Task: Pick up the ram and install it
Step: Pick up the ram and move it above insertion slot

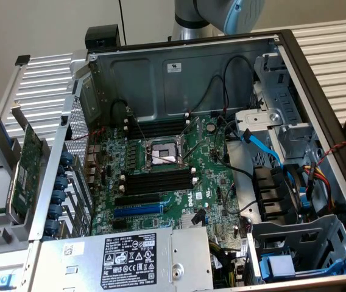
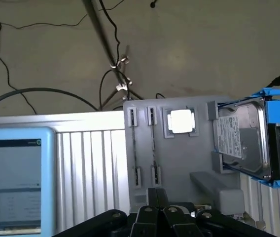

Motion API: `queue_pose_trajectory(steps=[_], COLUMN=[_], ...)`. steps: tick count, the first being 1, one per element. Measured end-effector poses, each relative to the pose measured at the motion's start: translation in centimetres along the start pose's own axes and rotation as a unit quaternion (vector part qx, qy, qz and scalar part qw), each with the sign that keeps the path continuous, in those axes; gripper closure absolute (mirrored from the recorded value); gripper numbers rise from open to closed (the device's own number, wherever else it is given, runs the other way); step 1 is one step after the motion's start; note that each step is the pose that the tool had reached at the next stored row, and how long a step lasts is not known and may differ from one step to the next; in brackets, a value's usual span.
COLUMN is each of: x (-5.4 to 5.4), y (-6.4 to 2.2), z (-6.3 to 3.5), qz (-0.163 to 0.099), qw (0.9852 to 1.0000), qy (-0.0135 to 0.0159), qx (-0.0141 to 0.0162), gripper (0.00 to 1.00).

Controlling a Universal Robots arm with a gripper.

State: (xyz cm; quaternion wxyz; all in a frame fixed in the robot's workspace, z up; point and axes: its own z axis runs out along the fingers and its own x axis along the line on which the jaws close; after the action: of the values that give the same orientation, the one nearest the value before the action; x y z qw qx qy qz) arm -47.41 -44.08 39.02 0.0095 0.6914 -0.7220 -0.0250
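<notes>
While the gripper hangs shut and empty over the tray, where the ram stands on edge, it should open, centre on that thin edge and descend squarely.

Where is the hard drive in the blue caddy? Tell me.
In the wrist view, the hard drive sits propped in the end of the grey holder tray, next to the square silver chip.
</notes>
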Motion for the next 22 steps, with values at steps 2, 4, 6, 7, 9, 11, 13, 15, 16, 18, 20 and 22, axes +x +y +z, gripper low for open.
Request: queue_pose_trajectory(steps=[2, 4, 6, 7, 9, 11, 13, 15, 16, 18, 20, 22], x=[0.0, 0.0, 0.0, 0.0, -0.01, 0.0, 0.01, 0.02, 0.01, 0.02, 0.03, 0.03], y=[0.0, 0.0, 0.0, 0.0, 0.05, 0.17, 0.23, 0.25, 0.29, 0.34, 0.36, 0.36], z=[0.0, 0.0, 0.0, 0.0, 0.02, 0.07, 0.13, 0.2, 0.26, 0.37, 0.51, 0.7], qz=[-0.004, -0.004, -0.004, -0.004, -0.004, -0.005, -0.005, -0.005, -0.005, -0.005, -0.005, -0.005], qw=[1.0, 1.0, 1.0, 1.0, 1.0, 0.9999, 0.9998, 0.9997, 0.9997, 0.9997, 0.9997, 0.9997], qy=[0.0002, 0.0002, 0.0002, 0.0003, 0.0001, -0.0003, -0.0006, -0.0007, -0.0007, -0.0007, -0.0007, -0.0007], qx=[-0.0001, 0.0, 0.0, 0.0004, 0.0046, 0.0143, 0.0209, 0.0227, 0.0232, 0.0235, 0.0236, 0.0235], gripper=[0.89, 0.89, 0.89, 0.89, 0.89, 0.89, 0.89, 0.89, 0.89, 0.89, 0.89, 0.89])
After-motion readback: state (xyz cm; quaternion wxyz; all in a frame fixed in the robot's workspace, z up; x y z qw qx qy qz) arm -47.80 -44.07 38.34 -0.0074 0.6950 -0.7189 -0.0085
